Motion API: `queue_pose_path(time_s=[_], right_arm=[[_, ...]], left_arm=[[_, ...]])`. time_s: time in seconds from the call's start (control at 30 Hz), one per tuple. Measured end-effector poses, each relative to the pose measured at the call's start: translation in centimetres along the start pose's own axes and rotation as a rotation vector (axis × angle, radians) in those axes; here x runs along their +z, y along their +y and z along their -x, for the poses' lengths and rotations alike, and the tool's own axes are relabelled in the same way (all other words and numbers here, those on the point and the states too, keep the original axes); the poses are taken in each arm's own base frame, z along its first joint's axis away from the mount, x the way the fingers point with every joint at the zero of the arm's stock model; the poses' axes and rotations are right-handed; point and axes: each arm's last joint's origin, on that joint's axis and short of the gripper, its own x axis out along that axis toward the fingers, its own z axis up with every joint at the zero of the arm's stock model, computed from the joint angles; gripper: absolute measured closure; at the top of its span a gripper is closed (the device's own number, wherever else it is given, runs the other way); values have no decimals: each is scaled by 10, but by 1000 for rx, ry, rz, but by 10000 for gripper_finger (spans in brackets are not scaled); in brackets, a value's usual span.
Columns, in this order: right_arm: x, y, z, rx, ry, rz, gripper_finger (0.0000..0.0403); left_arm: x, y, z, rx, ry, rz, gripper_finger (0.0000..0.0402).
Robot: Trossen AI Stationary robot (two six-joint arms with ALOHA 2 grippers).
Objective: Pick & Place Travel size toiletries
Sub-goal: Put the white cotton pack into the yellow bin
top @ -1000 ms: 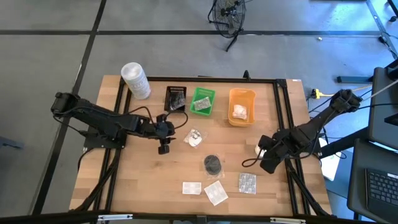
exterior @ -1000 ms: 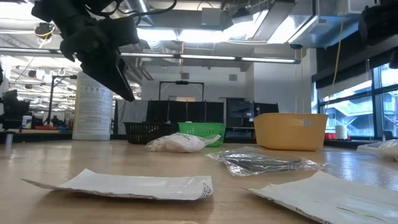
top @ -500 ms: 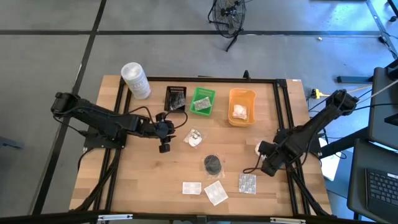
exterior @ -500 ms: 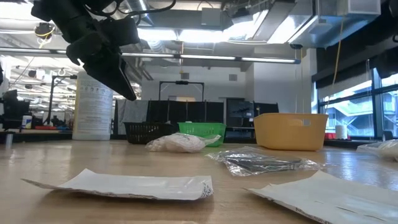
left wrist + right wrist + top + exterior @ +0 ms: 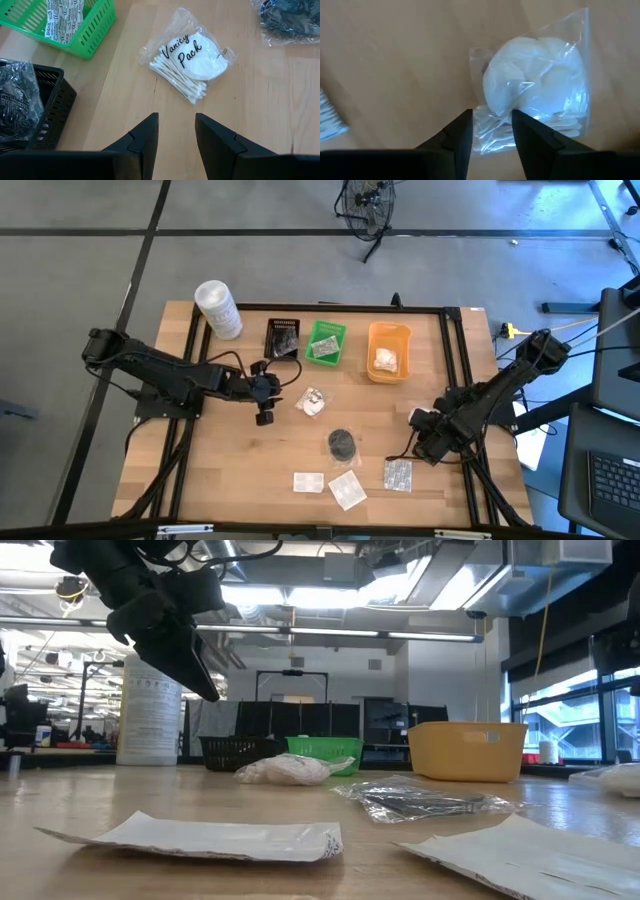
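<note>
My right gripper [image 5: 491,117] points down, open, over a clear-wrapped bundle of white pads [image 5: 535,75] that lies flat near the table's right edge [image 5: 415,417]. Its fingertips stand over the bundle's edge. My left gripper [image 5: 176,117] hangs open and empty above the table's middle left, short of a clear "Vanity Pack" bag of swabs [image 5: 192,60]. A wrapped black pad [image 5: 342,443], two white sachets [image 5: 309,481] [image 5: 347,489] and a blister pack [image 5: 397,473] lie flat toward the near edge. My right gripper comes at the clear-wrapped bundle from above, its two fingers [image 5: 462,130] standing over the wrap's edge [image 5: 492,132]. I cannot tell whether the fingers touch it. The bundle lies flat on the table.
At the far side stand a black tray [image 5: 284,337] with a dark wrapped item, a green tray [image 5: 325,342] with a packet, and an orange tray [image 5: 388,350] with a white bundle. A tall white tub [image 5: 218,308] stands at the far left corner.
My right gripper has come down toward the white bundle at the table's right edge and has tipped to point more steeply down. The bundle has stayed where it was.
</note>
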Motion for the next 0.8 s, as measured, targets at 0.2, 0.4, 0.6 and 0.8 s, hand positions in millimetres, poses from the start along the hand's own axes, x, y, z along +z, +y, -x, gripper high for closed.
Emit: queue_pose_path(time_s=[0.2, 0.4, 0.6, 0.8], right_arm=[[0, 4, -11, -84, -29, -24, 285], [0, 9, -20, -131, -32, -68, 336], [0, 9, -20, -133, -34, -71, 395], [2, 12, -15, -136, -31, -67, 397]], left_arm=[[0, 0, 0, 0, 0, 0, 277], [0, 0, 0, 0, 0, 0, 277], [0, 0, 0, 0, 0, 0, 277], [0, 0, 0, 0, 0, -1, 277]])
